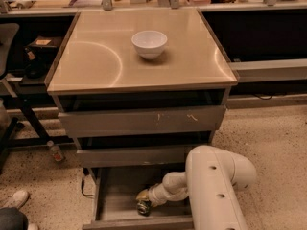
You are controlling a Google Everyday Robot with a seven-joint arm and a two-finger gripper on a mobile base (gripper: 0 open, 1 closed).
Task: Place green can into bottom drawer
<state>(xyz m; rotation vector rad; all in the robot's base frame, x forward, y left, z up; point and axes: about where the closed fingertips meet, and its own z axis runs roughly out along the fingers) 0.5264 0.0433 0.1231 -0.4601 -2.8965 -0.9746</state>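
The bottom drawer [115,210] is pulled open below the two upper grey-brown drawers. My white arm reaches down into it from the right. My gripper [142,199] is low inside the drawer, near its middle. A small dark can with a shiny metal end, the green can [143,208], sits right under the gripper, at or just above the drawer floor. The gripper covers its upper part.
A white bowl [149,43] stands on the cabinet top [96,66]. The scratched top drawer [144,121] and middle drawer [134,155] are pushed in. A chair base [9,128] stands at the left, a shoe [14,200] at the bottom left, and a small bottle [55,152] lies on the floor.
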